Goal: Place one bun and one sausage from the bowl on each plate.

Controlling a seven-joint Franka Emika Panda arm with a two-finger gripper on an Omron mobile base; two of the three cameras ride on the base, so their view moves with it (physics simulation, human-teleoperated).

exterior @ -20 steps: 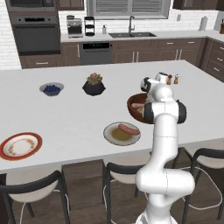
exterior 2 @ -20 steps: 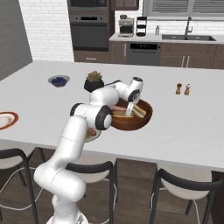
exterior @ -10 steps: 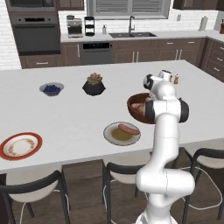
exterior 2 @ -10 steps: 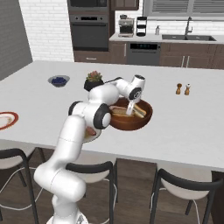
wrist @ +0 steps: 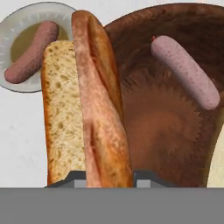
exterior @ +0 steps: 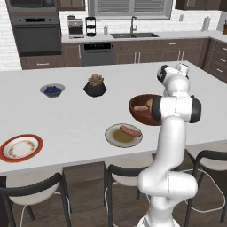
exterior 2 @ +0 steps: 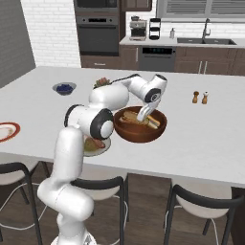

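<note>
Jaws gripping a split golden-brown bun [wrist: 94, 113] inside the deep reddish-brown bowl [exterior 2: 139, 134], well in from the white bench [exterior: 80, 119] near edge. One pink sausage [wrist: 186, 72] lying in bowl; another sausage [exterior: 130, 131] sitting on the pale grey plate [exterior: 123, 135], just left of bowl rim.

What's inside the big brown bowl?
In the bowl: one sausage, a loose bun, a bun pinched by the end effector. The bun hides what lies beneath it.

glossy white rounded arm [exterior: 170, 146] segments, dark joint bands, bulbous white base
</note>
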